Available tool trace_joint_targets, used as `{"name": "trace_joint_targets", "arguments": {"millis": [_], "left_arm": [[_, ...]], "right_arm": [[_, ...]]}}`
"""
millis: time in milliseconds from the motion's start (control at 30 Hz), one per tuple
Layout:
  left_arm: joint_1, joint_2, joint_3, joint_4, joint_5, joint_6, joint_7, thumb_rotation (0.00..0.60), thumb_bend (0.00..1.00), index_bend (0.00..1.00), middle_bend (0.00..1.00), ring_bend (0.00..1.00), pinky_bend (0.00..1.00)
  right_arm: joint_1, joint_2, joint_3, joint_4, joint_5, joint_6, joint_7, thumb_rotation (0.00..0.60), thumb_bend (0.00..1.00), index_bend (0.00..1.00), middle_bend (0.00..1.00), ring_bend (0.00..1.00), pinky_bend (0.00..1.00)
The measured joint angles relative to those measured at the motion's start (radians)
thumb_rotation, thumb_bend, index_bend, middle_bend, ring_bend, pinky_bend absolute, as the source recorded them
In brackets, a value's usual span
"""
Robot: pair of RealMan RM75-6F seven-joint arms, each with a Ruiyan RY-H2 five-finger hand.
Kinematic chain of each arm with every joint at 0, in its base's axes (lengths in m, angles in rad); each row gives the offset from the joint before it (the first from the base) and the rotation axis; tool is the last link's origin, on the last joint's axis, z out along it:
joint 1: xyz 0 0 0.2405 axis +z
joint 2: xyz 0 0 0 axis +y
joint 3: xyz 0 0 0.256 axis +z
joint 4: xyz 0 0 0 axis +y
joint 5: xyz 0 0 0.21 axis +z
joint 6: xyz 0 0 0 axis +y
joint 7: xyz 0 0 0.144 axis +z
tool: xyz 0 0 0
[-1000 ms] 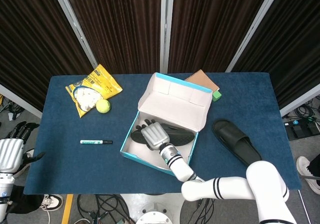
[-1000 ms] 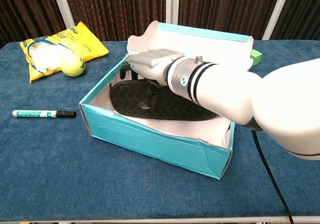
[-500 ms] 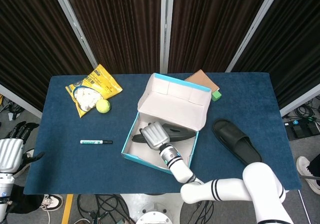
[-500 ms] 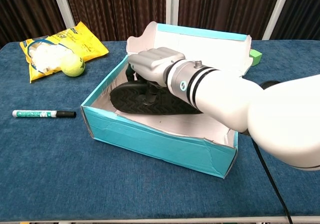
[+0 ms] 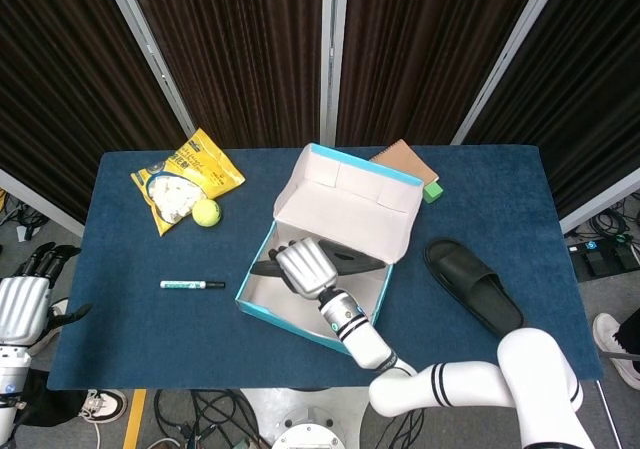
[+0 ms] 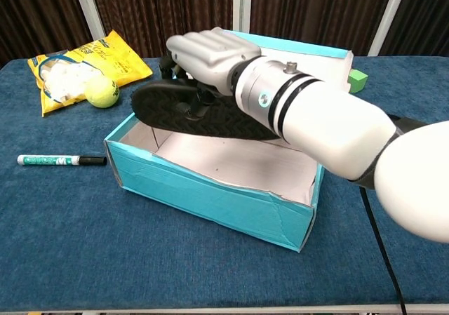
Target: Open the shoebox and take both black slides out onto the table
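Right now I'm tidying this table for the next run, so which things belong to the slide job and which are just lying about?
Job:
shoebox, lid open
black slide gripped above the box by the right robot hand
second black slide on the table

Lying about:
yellow snack bag
tennis ball
marker
brown notebook
green block
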Motion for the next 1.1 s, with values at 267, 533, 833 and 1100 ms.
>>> {"name": "trace_joint_targets", "arguments": {"millis": [267, 533, 833, 1100], "left_arm": [[-0.003, 0.004, 0.0, -0.011, 0.002, -0.003, 0.008, 0.6, 0.07, 0.21, 0.2, 0.11, 0.33], [-0.008, 0.006, -0.001, -0.021, 0.006, -0.006, 0.018, 0.6, 0.07, 0.21, 0.2, 0.11, 0.33], [-0.014, 0.003, 0.003, -0.026, 0.012, -0.013, 0.029, 0.6, 0.07, 0.21, 0.2, 0.11, 0.33], [-0.021, 0.003, 0.004, -0.046, 0.021, -0.018, 0.053, 0.6, 0.07, 0.21, 0.2, 0.11, 0.33]], "right_arm": [[-0.038, 0.075, 0.037, -0.072, -0.203, 0.095, 0.119, 0.6, 0.43, 0.78, 0.69, 0.54, 0.66], [-0.11, 0.187, 0.047, -0.139, -0.304, 0.195, 0.108, 0.6, 0.43, 0.78, 0.69, 0.54, 0.66], [-0.268, 0.315, -0.014, -0.17, -0.306, 0.29, 0.06, 0.6, 0.43, 0.78, 0.69, 0.54, 0.66], [-0.393, 0.416, -0.069, -0.111, -0.285, 0.316, 0.129, 0.6, 0.43, 0.78, 0.69, 0.54, 0.66]]}}
